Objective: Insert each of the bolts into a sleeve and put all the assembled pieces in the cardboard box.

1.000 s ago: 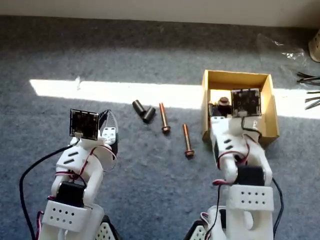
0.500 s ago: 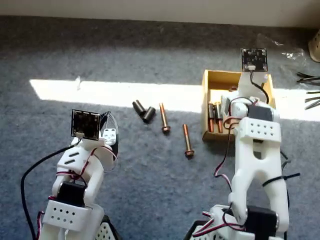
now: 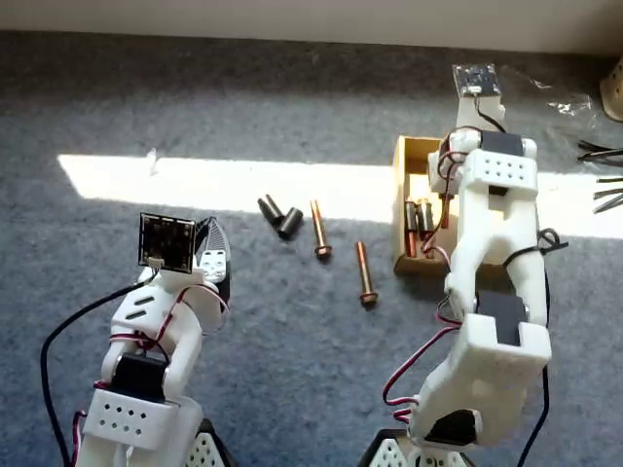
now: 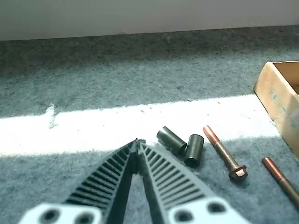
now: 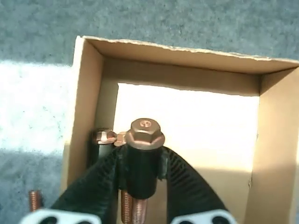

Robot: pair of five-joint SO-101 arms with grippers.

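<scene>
My right gripper (image 5: 142, 161) is shut on an assembled piece (image 5: 142, 175), a copper bolt in a black sleeve, held over the inside of the cardboard box (image 5: 88, 93). Two more assembled pieces (image 5: 103, 138) lie against the box wall. In the high view the right arm (image 3: 492, 224) stretches over the box (image 3: 404, 156). Two loose black sleeves (image 3: 270, 207) (image 3: 290, 223) and two loose bolts (image 3: 318, 229) (image 3: 364, 272) lie on the carpet between the arms. My left gripper (image 4: 138, 142) is shut and empty, just short of the sleeves (image 4: 170, 139) (image 4: 194, 149) and a bolt (image 4: 223, 151).
Grey carpet covers the floor, with a bright sunlit band across it. Dark tools (image 3: 604, 185) and clear plastic wrap (image 3: 550, 92) lie at the far right. A wall edge runs along the back.
The right arm has stretched forward over the box, its gripper still short of the box's far edge. Assembled pieces in the box have come into sight. The left arm has not moved.
</scene>
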